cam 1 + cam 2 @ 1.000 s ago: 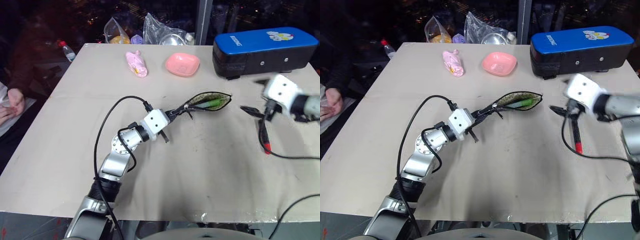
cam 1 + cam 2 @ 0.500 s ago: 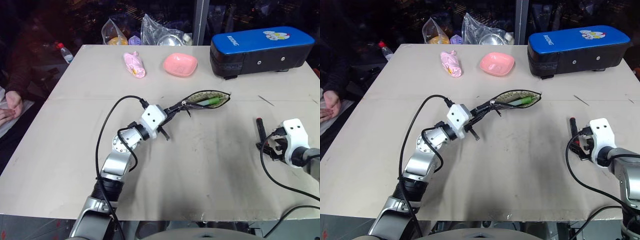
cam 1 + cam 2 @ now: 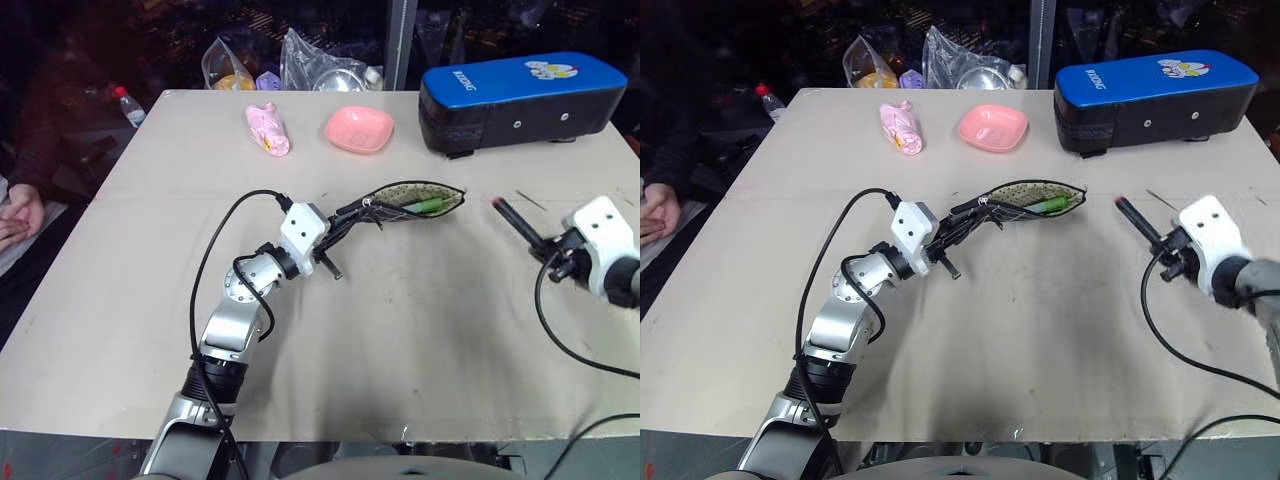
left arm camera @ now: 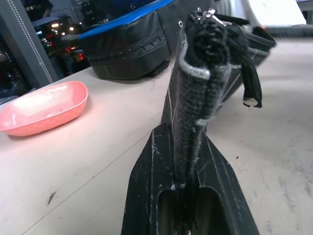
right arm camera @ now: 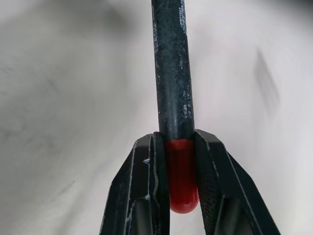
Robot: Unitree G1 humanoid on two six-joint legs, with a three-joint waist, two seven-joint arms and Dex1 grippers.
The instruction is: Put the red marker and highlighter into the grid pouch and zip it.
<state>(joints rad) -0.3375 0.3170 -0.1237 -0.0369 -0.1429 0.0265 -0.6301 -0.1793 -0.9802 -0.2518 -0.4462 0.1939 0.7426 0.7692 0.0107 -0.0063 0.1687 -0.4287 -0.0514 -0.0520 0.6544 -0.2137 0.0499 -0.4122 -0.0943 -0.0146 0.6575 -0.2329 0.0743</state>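
The grid pouch [image 3: 418,194] lies open at mid-table, its patterned lining showing. The highlighter [image 3: 432,205] rests inside it, green end visible. My left gripper [image 3: 345,215] is shut on the pouch's near end, and in the left wrist view the black fabric [image 4: 205,73] is pinched between the fingers [image 4: 146,186]. Right of the pouch, my right gripper [image 3: 552,250] is shut on the red marker [image 3: 518,222] and holds it above the table, its far end toward the pouch. The right wrist view has the marker's red end [image 5: 180,171] clamped between the fingers, the dark barrel [image 5: 171,73] running away from them.
A blue-topped black case [image 3: 520,90] stands at the back right. A pink dish [image 3: 362,128] and a pink wrapped item [image 3: 270,128] lie at the back, with plastic bags [image 3: 320,65] behind them. A person's hand [image 3: 15,215] rests at the left edge.
My right gripper has shut on the red marker and lifted it off the table, carrying it back toward the pouch's side. The left gripper has kept its hold on the pouch.
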